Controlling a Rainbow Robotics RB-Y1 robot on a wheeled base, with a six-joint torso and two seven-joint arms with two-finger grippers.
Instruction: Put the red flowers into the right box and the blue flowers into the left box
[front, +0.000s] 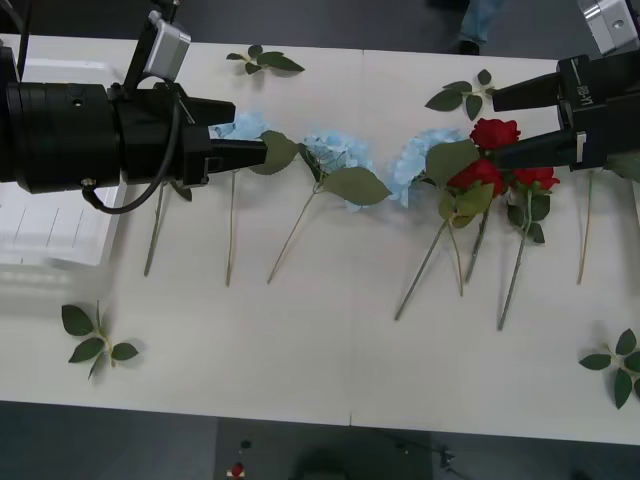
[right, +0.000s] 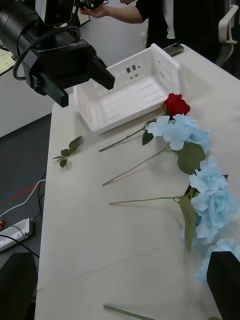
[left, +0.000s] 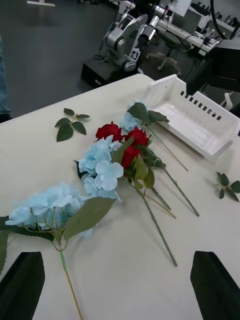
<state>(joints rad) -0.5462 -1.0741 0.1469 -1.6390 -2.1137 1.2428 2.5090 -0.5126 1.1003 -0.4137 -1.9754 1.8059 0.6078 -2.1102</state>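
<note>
Grippers both wide open, holding nothing. I've got left gripper (front: 248, 138) over leftmost blue flowers (front: 335, 152), right gripper (front: 510, 122) high above red flowers (front: 494, 133) right of mid-table. Left box (front: 50, 215) at table's left edge, right box (left: 192, 117) past the roses.

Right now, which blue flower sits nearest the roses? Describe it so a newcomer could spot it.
Start at the white table in the front view and find the three red roses bunched towards the robot's right. The blue flower lies just to their left, touching the bunch. Unlike the other blue heads, its pale cluster curves in an arc, with a big green leaf overlapping the roses.
</note>
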